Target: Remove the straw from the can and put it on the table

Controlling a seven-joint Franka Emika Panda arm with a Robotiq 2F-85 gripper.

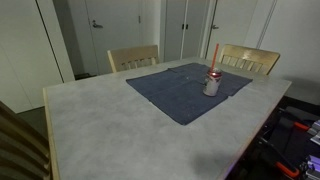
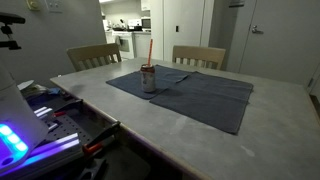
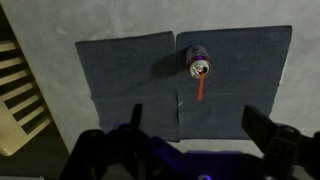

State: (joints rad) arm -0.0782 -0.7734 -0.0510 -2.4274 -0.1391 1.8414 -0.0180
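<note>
Straw: in can, ahead of fingers, untouched.
Gripper: fingers wide, empty.
Left: grasp, lift out, lay on table.

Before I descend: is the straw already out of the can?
No, the straw stands upright in the can, which sits on the dark blue mat.

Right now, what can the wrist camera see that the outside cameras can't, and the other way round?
Only the wrist view shows the open gripper and the top of the can from above. Only the exterior views show doors behind the table. Both show the can, the red straw standing in it, the blue mat and the table.
</note>
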